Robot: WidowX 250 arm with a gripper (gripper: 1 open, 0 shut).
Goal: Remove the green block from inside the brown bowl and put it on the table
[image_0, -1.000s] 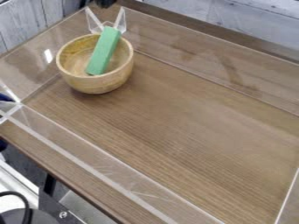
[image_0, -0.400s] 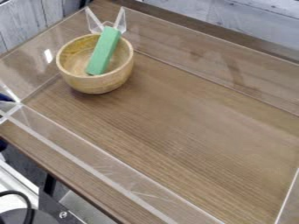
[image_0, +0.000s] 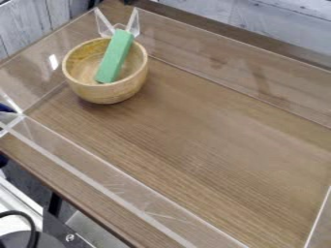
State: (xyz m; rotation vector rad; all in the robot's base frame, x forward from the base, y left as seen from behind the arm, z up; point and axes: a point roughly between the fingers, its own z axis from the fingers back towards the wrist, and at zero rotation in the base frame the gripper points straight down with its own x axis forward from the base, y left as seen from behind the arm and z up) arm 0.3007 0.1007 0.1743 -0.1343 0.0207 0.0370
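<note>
Brown bowl (image_0: pixel 106 70) on bench (image_0: pixel 195 145), far-left corner; green block (image_0: pixel 115 56) inside, leaning on rim. Jaws out of view, clenched.

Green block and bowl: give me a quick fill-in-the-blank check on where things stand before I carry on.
1. The green block lies inside the ____.
2. The block's upper end leans on the bowl's far ____.
3. The brown bowl sits on the table near its far-____ corner.
4. The block's colour is ____.

Missing words: brown bowl; rim; left; green.
</note>
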